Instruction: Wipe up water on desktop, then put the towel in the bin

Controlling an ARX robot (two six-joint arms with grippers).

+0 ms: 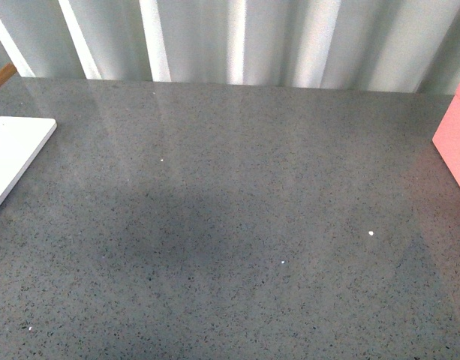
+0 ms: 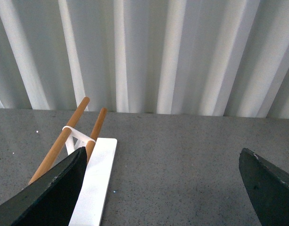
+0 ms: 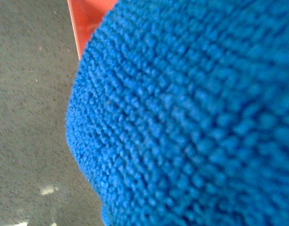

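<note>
The blue fuzzy towel (image 3: 191, 117) fills most of the right wrist view, very close to the camera. It hides my right gripper's fingers, which are shut on it. Past the towel's edge I see the speckled dark-grey desktop (image 3: 31, 94) and a corner of the pink-red bin (image 3: 90, 19). In the front view the desktop (image 1: 230, 225) lies wide, with the bin (image 1: 456, 142) at its right edge and no arm in sight. A few tiny bright specks (image 1: 371, 233) dot it; whether they are water I cannot tell. My left gripper (image 2: 163, 188) is open above bare desktop, holding nothing.
A flat white slab (image 1: 12, 150) lies at the left edge of the desktop. In the left wrist view the slab (image 2: 97, 179) sits beside two wooden rods (image 2: 64, 136) joined by a white bracket. A pale corrugated wall (image 1: 237, 37) runs behind the desk.
</note>
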